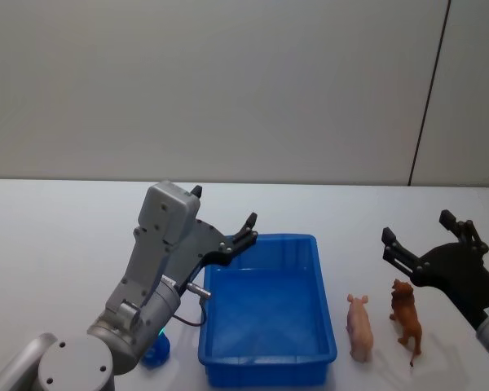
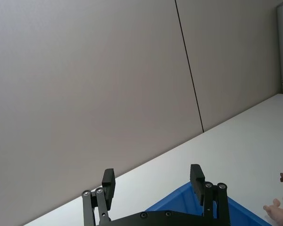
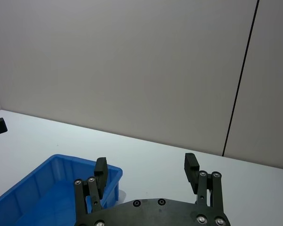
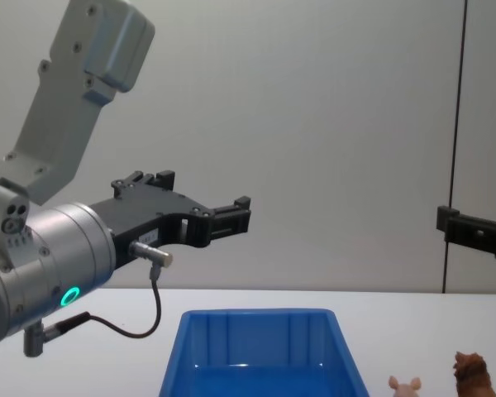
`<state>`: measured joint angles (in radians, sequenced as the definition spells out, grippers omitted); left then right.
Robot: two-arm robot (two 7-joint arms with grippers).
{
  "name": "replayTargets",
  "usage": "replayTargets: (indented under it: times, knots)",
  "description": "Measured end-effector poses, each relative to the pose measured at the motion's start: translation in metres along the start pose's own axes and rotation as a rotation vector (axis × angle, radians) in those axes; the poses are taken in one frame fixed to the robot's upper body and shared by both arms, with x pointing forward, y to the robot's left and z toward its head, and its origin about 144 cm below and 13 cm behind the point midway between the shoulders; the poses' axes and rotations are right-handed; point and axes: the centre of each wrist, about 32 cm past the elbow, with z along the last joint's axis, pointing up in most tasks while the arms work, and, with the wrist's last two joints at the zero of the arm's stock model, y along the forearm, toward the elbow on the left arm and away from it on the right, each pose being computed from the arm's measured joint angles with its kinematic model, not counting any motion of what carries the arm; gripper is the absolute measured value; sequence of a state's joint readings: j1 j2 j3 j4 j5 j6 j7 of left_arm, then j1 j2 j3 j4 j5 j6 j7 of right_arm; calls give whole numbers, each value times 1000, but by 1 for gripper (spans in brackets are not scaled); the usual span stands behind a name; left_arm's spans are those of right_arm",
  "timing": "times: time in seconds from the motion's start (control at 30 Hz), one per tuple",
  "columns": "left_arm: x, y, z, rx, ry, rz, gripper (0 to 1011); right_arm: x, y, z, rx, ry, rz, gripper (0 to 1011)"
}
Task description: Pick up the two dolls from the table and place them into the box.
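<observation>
Blue box (image 1: 265, 362) on white table (image 1: 57, 236); pink doll (image 1: 359, 326), reddish-brown doll (image 1: 406, 319) upright just right of it; left gripper (image 1: 226, 208), right gripper (image 1: 417, 228) raised, fingers spread apart

Glossy blue plastic box (image 1: 265, 371), smooth matt white table (image 1: 65, 220)

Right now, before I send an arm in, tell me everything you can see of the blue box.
The box is bright blue, rectangular and open-topped, plastic by its look, with a thick rim and vertical ribs on its inner walls. It is empty and sits flat on the white table. Nothing touches it: the open left gripper hangs well above its far left corner, and the pink doll is on the table just off its right side.
</observation>
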<state>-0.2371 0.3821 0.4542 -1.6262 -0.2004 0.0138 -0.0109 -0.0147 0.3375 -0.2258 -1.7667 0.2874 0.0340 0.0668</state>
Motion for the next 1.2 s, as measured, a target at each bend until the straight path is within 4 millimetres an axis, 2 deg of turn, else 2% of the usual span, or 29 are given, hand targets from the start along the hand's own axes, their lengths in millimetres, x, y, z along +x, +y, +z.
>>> replayTargets:
  times: [1.2]
  knots:
    - [0,0,0,0,0,0,1001,0,0,0,0,0,0,1001]
